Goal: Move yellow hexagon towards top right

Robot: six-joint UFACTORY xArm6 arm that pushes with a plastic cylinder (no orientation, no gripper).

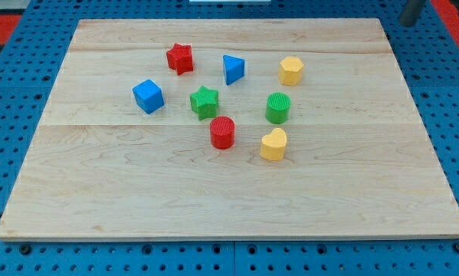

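The yellow hexagon (291,70) stands on the wooden board (229,199) in the upper right part of the block cluster. My tip (406,21) shows at the view's top right corner, just beyond the board's top right corner and far to the upper right of the yellow hexagon. It touches no block.
A blue triangle (233,69) lies left of the hexagon and a red star (180,58) further left. A green cylinder (278,108) stands below the hexagon, with a yellow heart (273,144) lower still. A green star (204,102), a red cylinder (222,133) and a blue cube (148,96) lie to the left.
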